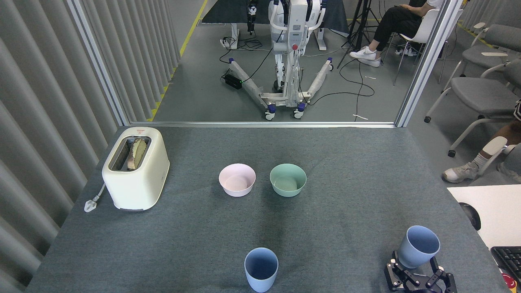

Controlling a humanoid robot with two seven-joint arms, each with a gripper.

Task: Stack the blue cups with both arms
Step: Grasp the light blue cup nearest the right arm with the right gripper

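Two pale blue cups stand upright on the grey table [350, 162]. One blue cup [261, 268] is at the front centre. The other blue cup [421, 244] is at the front right. My right gripper [415, 270] comes up from the bottom edge just below that right cup, open. Its black fingers [392, 266] are spread on either side of the cup's base, and I cannot tell whether they touch it. My left arm is out of view.
A pink bowl [237, 180] and a mint-green bowl [287, 179] sit side by side mid-table. A cream toaster [135, 168] with bread stands at the left. A white desk [492, 211] with a keyboard [508, 260] adjoins the right edge.
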